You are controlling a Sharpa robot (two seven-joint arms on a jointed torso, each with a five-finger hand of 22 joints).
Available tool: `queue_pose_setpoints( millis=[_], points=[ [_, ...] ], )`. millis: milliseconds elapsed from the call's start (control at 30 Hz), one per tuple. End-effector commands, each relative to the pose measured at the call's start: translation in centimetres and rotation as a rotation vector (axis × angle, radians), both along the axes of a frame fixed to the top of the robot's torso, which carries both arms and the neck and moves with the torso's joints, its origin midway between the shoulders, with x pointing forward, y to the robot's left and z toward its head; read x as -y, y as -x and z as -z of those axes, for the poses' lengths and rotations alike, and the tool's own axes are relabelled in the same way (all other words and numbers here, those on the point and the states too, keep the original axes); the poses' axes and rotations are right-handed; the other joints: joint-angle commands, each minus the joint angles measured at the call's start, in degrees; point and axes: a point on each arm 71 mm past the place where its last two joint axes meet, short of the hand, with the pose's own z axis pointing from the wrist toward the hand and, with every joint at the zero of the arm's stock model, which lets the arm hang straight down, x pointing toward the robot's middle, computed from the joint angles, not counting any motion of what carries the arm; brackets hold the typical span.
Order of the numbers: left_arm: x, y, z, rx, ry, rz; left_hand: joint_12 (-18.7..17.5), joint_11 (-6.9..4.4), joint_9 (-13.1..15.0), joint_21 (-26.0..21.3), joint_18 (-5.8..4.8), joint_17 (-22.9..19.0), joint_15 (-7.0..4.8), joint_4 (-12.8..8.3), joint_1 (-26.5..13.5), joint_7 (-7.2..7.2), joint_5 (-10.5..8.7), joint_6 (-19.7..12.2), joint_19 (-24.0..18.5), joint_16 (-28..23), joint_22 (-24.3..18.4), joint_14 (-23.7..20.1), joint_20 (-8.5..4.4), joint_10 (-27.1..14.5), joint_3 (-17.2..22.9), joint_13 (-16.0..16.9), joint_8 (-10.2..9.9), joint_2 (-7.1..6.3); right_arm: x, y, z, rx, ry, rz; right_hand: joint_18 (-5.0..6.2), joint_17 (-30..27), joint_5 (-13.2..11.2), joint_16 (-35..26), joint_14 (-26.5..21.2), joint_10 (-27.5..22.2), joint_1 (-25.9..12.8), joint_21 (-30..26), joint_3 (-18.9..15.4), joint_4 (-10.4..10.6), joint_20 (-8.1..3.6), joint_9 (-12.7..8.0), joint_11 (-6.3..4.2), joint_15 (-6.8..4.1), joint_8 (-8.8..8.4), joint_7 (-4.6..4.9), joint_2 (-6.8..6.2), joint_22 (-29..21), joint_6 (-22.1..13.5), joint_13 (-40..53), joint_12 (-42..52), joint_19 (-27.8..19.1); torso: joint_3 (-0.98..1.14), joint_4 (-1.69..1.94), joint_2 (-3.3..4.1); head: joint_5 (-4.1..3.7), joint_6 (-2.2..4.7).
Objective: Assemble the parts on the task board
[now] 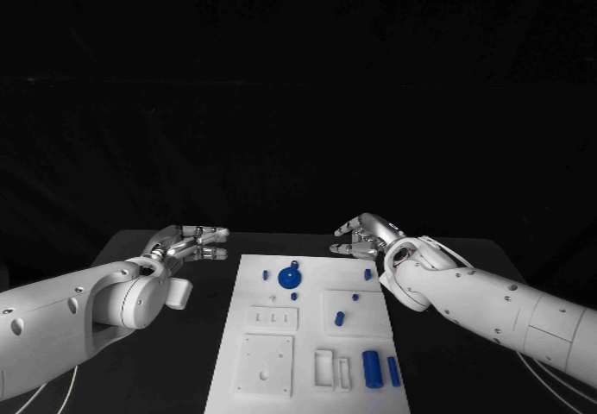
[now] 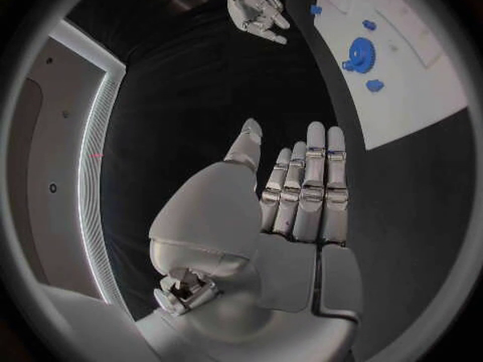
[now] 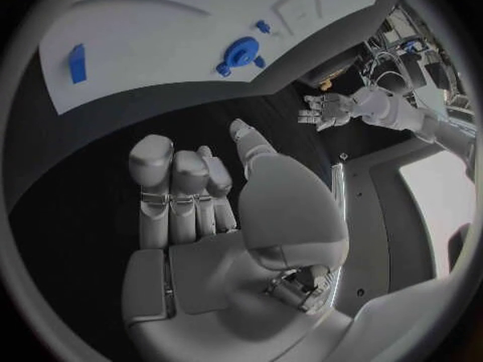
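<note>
The white task board [image 1: 321, 278] lies in the middle of the black table. A blue gear [image 1: 289, 277] sits near its far end, with small blue pegs [image 1: 338, 318] around it. Two blue cylinders [image 1: 371, 369] lie at the near right corner. My left hand [image 1: 193, 241] hovers off the board's far left corner, fingers straight and together, holding nothing. My right hand [image 1: 365, 237] hovers past the board's far right corner, fingers apart and lightly bent, empty. The left wrist view shows the left hand [image 2: 302, 193], board [image 2: 423, 96] and gear [image 2: 359, 54]. The right wrist view shows the right hand [image 3: 191, 193] and gear [image 3: 240, 54].
The board carries raised white blocks [image 1: 267, 364] and slotted fixtures [image 1: 334, 369] at its near end. Black tabletop [image 1: 211, 285] runs along both sides of the board. The right hand [image 2: 257, 12] shows in the left wrist view, the left hand [image 3: 327, 109] in the right wrist view.
</note>
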Motion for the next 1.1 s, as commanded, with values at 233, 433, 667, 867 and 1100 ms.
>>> queue_pose_setpoints(
  millis=[233, 433, 667, 867, 1100],
  points=[
    [0.2, 0.0, -0.2, 0.016, 0.006, 0.023, 0.12, -0.14, 0.02, 0.33, -0.06, -0.09, -0.03, -0.29, -0.25, 0.13, 0.0, 0.12, -0.38, 0.06, -0.05, -0.33, 0.09, 1.36, 0.15, 0.1, 0.1, -0.06, 2.9, 0.1, -0.1, -0.062, -0.074, -0.09, 0.42, 0.41, 0.55, -0.32, 0.03, -0.54, 0.82, -0.03, -1.57, -4.11, 0.28, -0.06, -0.03, 0.3, -0.14, 0.07, 1.21, 0.85, -0.42, -0.25, -0.31, 3.11, 0.91, -1.38, -0.78, 0.34, -0.31],
    [0.5, 0.2, -0.1, 0.011, 0.011, 0.039, 0.09, -0.07, 0.02, 0.3, -0.09, -0.1, 0.0, -0.37, -0.18, 0.12, -0.01, 0.04, -0.41, 0.02, -0.08, -0.36, 0.09, 0.96, 0.08, 0.09, 0.09, -0.06, 4.8, -0.1, 0.6, -0.086, -0.064, -0.08, 0.24, 0.56, 0.78, -0.34, 0.03, -0.6, 1.55, 0.03, -2.07, -5.17, 0.25, -0.06, -0.14, 0.22, -0.15, -0.12, 1.29, 1.17, -0.5, -0.31, -0.37, 3.1, 1.23, -1.59, -0.74, 0.34, -0.63],
    [0.9, 0.4, 0.1, 0.005, 0.017, 0.057, 0.1, -0.08, 0.02, 0.28, -0.09, -0.12, 0.0, -0.46, -0.12, 0.09, 0.01, -0.07, -0.45, -0.03, -0.11, -0.41, 0.11, 0.79, 0.04, 0.09, 0.09, -0.08, 6.5, -0.2, 2.9, -0.117, -0.033, -0.066, -0.1, 0.4, 1.44, -0.66, -0.02, -0.79, 2.78, -0.04, -2.24, -6.41, 0.04, -0.09, -0.35, 0.01, -0.18, -0.34, 0.98, 1.43, -1.57, -0.57, -0.75, 2.99, 1.04, -1.34, -0.63, -0.17, -1.09],
    [1.0, 0.6, 0.3, 0.001, 0.019, 0.065, 0.1, -0.08, 0.02, 0.28, -0.09, -0.12, 0.0, -0.46, -0.12, 0.09, 0.01, -0.07, -0.45, -0.03, -0.11, -0.41, 0.11, 0.79, 0.04, 0.09, 0.09, -0.08, 7.5, -0.4, 4.3, -0.138, -0.016, -0.05, -0.35, 0.37, 2.66, -0.9, 0.01, -0.88, 3.25, -0.38, -1.38, -7.76, -0.21, -0.09, -0.58, -0.22, -0.16, -0.51, 1.07, 1.67, -1.8, -0.71, -0.99, 3.01, 1.36, -1.13, -0.46, -0.44, -1.2],
    [1.1, 0.7, 0.4, -0.001, 0.019, 0.069, 0.1, -0.11, 0.02, 0.28, -0.11, -0.12, -0.01, -0.58, -0.04, 0.09, 0.01, -0.06, -0.47, -0.06, -0.13, -0.4, 0.1, 0.97, 0.01, 0.09, 0.09, -0.02, 8.4, -0.4, 6.0, -0.166, -0.005, -0.035, -0.4, 0.39, 3.04, -1.01, 0.01, -1.0, 3.29, -0.51, -1.25, -8.37, -0.27, -0.15, -0.71, -0.28, -0.24, -0.6, 0.91, 1.86, -2.82, -0.82, -1.19, 3.03, 1.74, -1.1, -0.19, -0.36, -1.32]
  ],
)
